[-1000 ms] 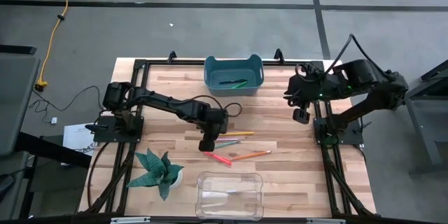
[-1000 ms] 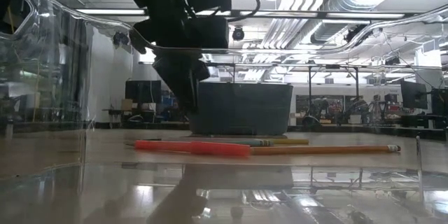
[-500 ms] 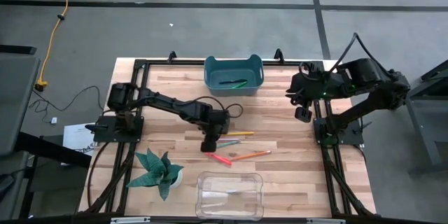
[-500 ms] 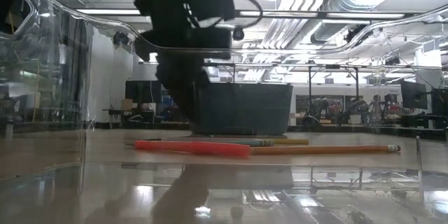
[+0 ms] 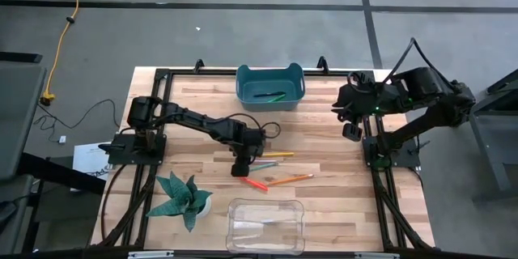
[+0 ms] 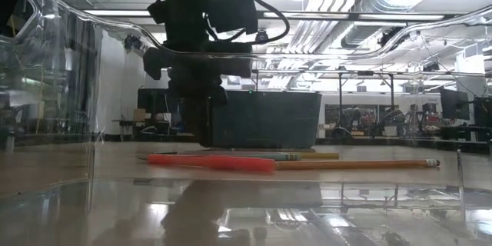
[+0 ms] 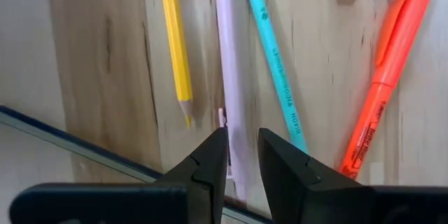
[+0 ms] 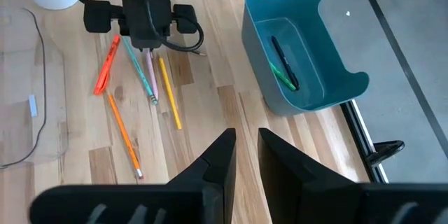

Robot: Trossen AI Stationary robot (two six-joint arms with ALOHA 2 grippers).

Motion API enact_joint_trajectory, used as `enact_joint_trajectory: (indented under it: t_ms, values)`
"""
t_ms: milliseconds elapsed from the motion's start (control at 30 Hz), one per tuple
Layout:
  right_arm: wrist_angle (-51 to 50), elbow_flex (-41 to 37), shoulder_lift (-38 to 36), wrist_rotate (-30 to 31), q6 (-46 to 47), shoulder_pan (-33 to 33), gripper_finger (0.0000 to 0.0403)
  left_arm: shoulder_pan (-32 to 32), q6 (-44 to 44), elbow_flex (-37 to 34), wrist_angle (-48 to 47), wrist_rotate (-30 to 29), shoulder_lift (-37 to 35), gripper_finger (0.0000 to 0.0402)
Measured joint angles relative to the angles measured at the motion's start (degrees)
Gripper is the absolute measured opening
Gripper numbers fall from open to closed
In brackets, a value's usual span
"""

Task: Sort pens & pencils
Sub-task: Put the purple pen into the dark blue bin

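Since a second ago I see the left gripper (image 5: 240, 168) has moved slightly down towards the bench (image 5: 324, 137) and now hangs upright over the near ends of the loose sticks, its fingers (image 7: 210, 161) close together with only a narrow gap, gripping nothing. Under it a pale pink pencil (image 7: 231, 98) runs straight out from between the fingers, flanked by a yellow pencil (image 7: 175, 42) and a teal pencil (image 7: 274, 63) lying almost parallel. The red pen (image 5: 253, 183) slants down-right just beside them, and an orange pencil (image 5: 290, 180) lies near it, long axis left to right. The blue bin (image 5: 270, 85) holds a green pen (image 8: 283, 77) and a dark stick (image 8: 283, 59). The right gripper (image 5: 350, 133) waits at the bench's right edge, fingers nearly closed, empty.
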Motion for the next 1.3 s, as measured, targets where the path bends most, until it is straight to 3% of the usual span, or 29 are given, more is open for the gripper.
enact_joint_trajectory:
  t_ms: [1033, 1300]
  values:
    - [-0.06, 0.00, 0.01, 0.35, 0.02, 0.00, 0.0051, 0.00, 0.30, 0.11, -1.11, 0.07, 2.20, 0.0068]
    - [-0.08, 0.00, 0.02, 0.37, 0.00, 0.00, 0.0051, 0.00, 0.28, 0.11, -1.18, 0.24, 2.15, 0.0020]
